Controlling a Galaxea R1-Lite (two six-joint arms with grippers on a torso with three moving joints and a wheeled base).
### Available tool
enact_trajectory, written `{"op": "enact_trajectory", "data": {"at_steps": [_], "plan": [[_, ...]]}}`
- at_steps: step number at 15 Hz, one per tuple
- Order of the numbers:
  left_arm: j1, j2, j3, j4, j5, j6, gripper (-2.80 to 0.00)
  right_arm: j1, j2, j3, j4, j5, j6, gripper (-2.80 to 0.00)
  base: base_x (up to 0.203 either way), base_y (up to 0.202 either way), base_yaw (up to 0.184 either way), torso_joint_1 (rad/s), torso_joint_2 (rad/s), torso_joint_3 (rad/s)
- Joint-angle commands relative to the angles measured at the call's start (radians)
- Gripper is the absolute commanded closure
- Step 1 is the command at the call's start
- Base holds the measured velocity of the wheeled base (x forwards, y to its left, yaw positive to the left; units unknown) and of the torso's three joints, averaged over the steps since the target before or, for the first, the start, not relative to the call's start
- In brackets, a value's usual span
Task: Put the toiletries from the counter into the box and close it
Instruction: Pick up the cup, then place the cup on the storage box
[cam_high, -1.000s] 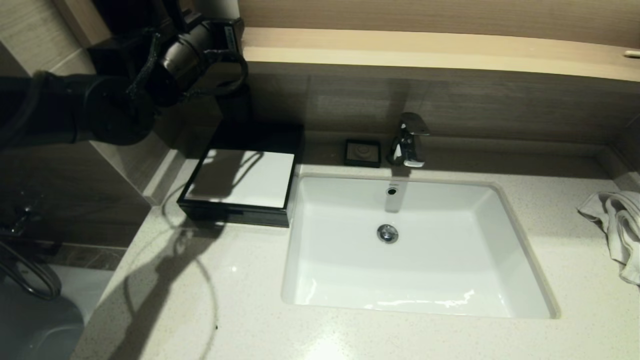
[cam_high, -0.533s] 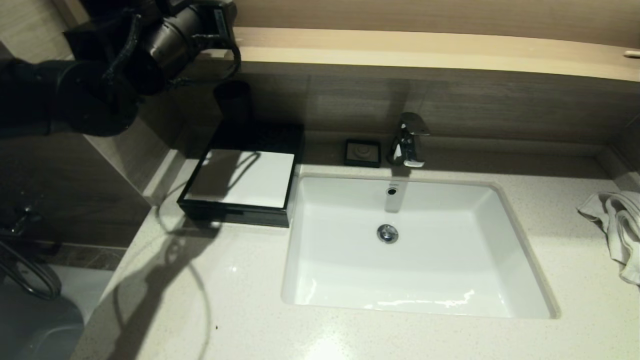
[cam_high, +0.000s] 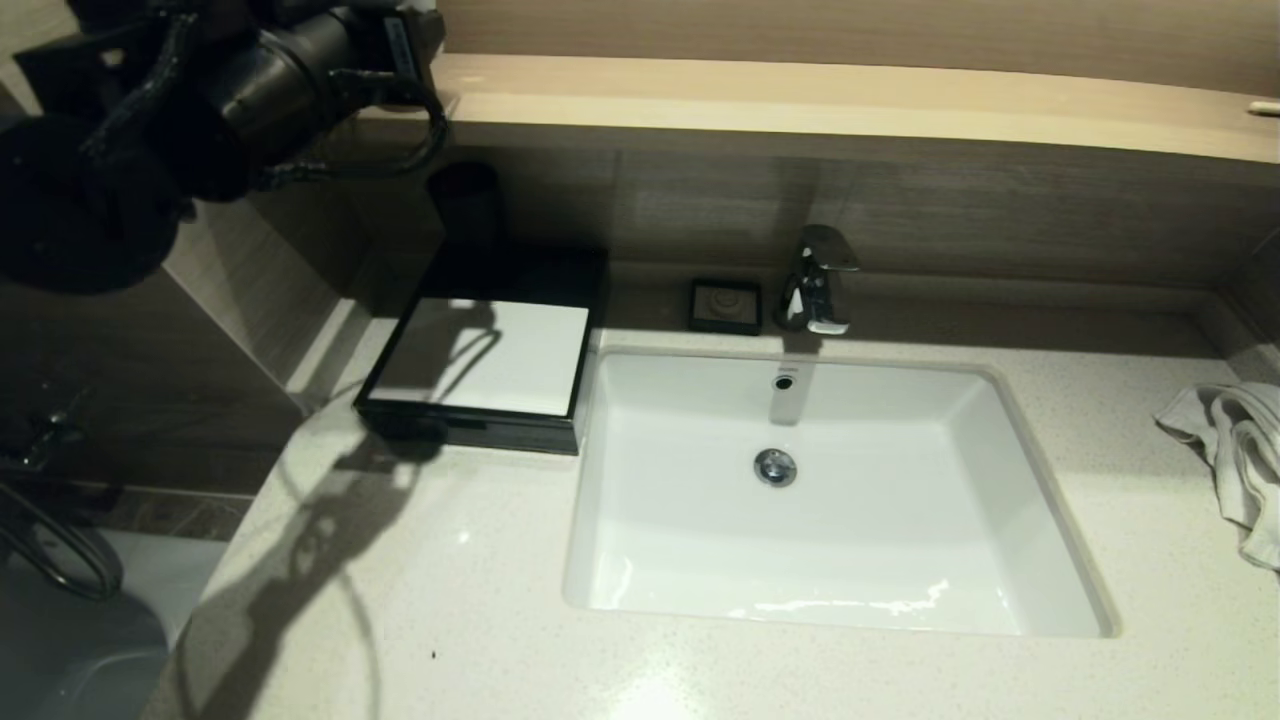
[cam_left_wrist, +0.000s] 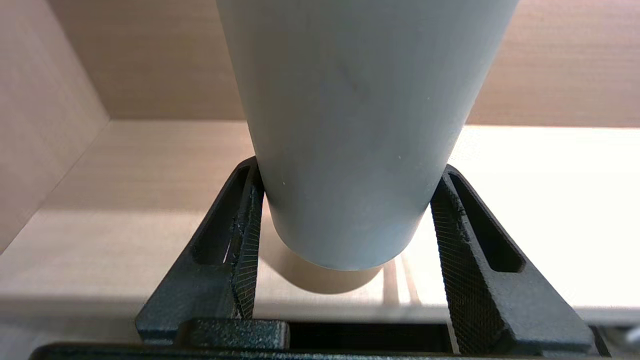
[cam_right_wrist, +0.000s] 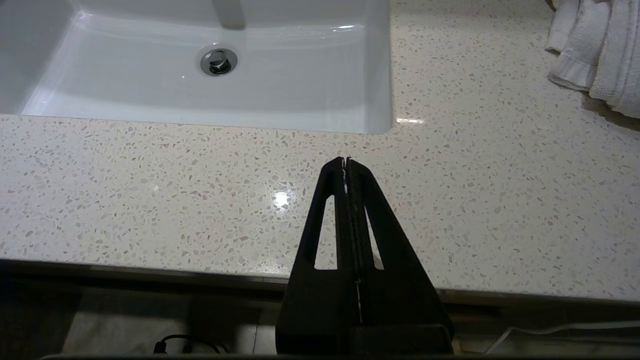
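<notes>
- grey and smooth, a tapered cup sits between the jaws of the left gripper, which are spread wide around its lower part; the left pad touches it, the right does too, so there is a real hold.
- in the head view that left gripper is high at the rear left, at the end of the wooden shelf, and the cup hangs just above the shelf board with its shadow under it.
- the box lies on the worktop just left of the sink, lid down, white top showing.
- progress, as i judge it: near the end. no loose toiletries show on the worktop and the box looks shut; only 1 dark tumbler stands behind it against the wall.
- the right gripper hangs parked at the front edge of the worktop, jaws pressed together and holding nothing, well apart from the towel.
- room to move: the left arm is hemmed by the side wall and the shelf lip; the front worktop is open, with the sink rim and tap the main edges to mind.
</notes>
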Motion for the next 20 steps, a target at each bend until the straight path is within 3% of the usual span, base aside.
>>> {"op": "enact_trajectory", "data": {"at_steps": [1, 5, 12, 20], "plan": [[-0.001, -0.096, 0.099, -0.004, 0.001, -0.014, 0.0, 0.0, 0.0, 0.0, 0.0, 0.0, 0.0, 0.0, 0.0, 0.0, 0.0, 0.0, 0.0, 0.0], [-0.004, -0.213, 0.262, -0.005, -0.002, -0.038, 0.0, 0.0, 0.0, 0.0, 0.0, 0.0, 0.0, 0.0, 0.0, 0.0, 0.0, 0.0, 0.0, 0.0], [-0.067, -0.425, 0.653, -0.007, -0.003, -0.107, 0.0, 0.0, 0.0, 0.0, 0.0, 0.0, 0.0, 0.0, 0.0, 0.0, 0.0, 0.0, 0.0, 0.0], [-0.092, -0.526, 0.881, -0.01, -0.002, -0.162, 0.0, -0.001, 0.0, 0.0, 0.001, 0.0, 0.0, 0.0, 0.0, 0.0, 0.0, 0.0, 0.0, 0.0]]}}
